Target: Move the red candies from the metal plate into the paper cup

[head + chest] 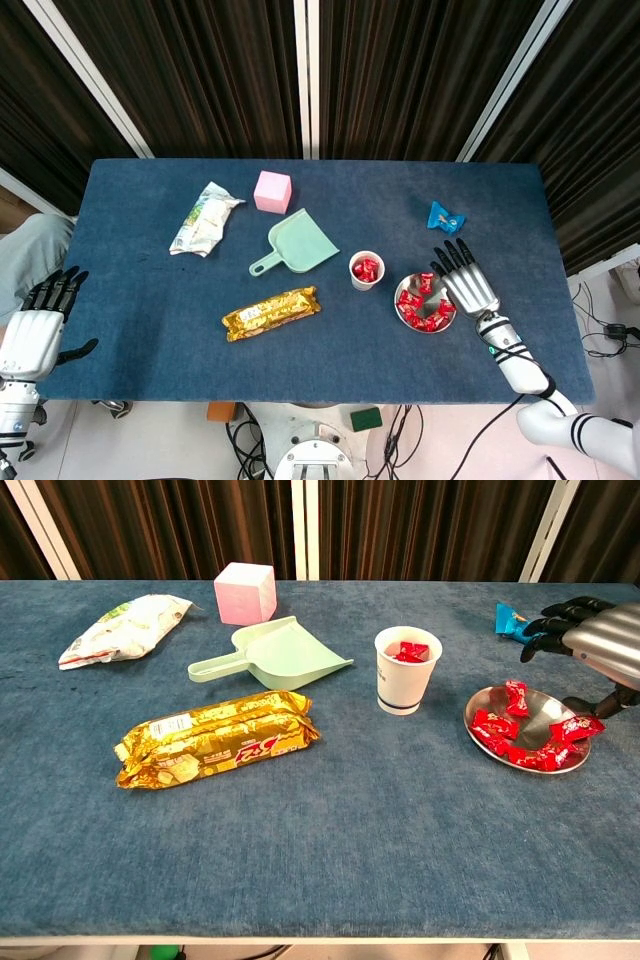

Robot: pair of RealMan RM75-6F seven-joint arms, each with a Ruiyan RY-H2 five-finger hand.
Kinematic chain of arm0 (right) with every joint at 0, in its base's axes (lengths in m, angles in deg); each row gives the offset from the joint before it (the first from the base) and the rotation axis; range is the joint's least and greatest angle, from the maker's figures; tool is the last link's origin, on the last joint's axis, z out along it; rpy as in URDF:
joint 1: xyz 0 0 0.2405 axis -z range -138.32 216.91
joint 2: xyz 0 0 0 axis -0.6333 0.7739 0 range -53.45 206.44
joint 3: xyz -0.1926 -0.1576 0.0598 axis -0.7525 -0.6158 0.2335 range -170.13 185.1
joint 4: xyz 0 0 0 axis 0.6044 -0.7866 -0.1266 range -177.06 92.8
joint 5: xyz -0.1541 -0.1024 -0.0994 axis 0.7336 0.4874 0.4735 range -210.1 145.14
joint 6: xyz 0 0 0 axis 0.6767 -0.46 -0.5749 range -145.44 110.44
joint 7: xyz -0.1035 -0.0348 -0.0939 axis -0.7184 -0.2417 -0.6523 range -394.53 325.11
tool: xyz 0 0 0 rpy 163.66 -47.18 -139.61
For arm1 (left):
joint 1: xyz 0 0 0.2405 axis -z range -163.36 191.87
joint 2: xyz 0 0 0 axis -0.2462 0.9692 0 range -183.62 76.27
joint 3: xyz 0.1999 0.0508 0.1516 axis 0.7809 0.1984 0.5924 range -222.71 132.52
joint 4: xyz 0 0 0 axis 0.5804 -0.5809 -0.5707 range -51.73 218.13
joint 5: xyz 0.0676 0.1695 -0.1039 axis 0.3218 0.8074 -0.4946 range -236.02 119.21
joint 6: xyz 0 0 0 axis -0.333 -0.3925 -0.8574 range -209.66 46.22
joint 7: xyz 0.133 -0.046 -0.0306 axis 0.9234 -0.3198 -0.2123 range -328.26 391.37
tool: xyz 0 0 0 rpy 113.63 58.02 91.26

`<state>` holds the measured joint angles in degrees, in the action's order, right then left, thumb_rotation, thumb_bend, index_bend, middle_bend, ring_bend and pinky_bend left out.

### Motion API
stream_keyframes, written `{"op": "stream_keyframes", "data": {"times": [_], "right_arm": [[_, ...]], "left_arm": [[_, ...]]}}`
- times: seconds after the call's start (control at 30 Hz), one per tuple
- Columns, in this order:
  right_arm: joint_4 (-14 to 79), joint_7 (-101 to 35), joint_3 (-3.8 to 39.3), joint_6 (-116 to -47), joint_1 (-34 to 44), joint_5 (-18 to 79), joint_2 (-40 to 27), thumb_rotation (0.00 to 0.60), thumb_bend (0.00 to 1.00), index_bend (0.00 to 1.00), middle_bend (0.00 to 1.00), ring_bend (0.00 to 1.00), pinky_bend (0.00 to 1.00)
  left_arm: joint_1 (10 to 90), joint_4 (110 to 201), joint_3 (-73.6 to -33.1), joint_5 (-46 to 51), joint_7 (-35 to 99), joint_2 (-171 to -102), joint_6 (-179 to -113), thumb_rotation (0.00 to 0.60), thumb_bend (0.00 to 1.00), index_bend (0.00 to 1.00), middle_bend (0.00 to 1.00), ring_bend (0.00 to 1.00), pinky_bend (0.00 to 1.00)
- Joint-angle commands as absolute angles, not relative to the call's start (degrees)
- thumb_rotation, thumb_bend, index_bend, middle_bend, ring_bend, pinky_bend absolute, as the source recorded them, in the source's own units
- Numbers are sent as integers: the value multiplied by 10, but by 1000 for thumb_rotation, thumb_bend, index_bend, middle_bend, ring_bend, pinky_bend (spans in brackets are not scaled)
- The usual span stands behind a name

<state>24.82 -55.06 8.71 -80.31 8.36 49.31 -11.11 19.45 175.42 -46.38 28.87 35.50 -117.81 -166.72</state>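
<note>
A round metal plate (403, 312) (479, 737) at the right of the blue table holds several red candies (421, 306) (508, 726). To its left stands a white paper cup (365, 270) (406, 671) with red candies inside. My right hand (466, 284) (596, 646) hovers just right of the plate, fingers spread, holding nothing; its thumb hangs near the plate's right rim. My left hand (35, 325) is off the table's left edge, fingers spread and empty, seen only in the head view.
A green dustpan (295, 245) (276, 653) lies left of the cup, a pink cube (272, 191) (245, 592) behind it. A gold snack pack (271, 312) (218, 736) lies in front, a white bag (205, 219) (125, 626) far left. A blue candy (445, 217) (512, 620) sits behind the plate.
</note>
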Motion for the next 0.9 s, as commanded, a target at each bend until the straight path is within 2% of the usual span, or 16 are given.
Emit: {"op": "stream_keyframes", "data": {"times": [0.03, 0.53, 0.9], "right_arm": [[243, -552, 86, -800, 83, 495, -117, 600, 361, 276, 80, 0, 0], [222, -551, 89, -790, 83, 501, -141, 600, 364, 337, 82, 0, 0], [222, -544, 90, -787, 81, 508, -146, 600, 364, 343, 82, 0, 0]], "left_arm": [[194, 1754, -464, 289, 354, -1178, -1668, 600, 95, 66, 51, 14, 139], [194, 1753, -464, 288, 352, -1178, -1668, 600, 96, 66, 51, 14, 139], [194, 1753, -464, 288, 353, -1178, -1668, 600, 95, 67, 51, 14, 139]]}}
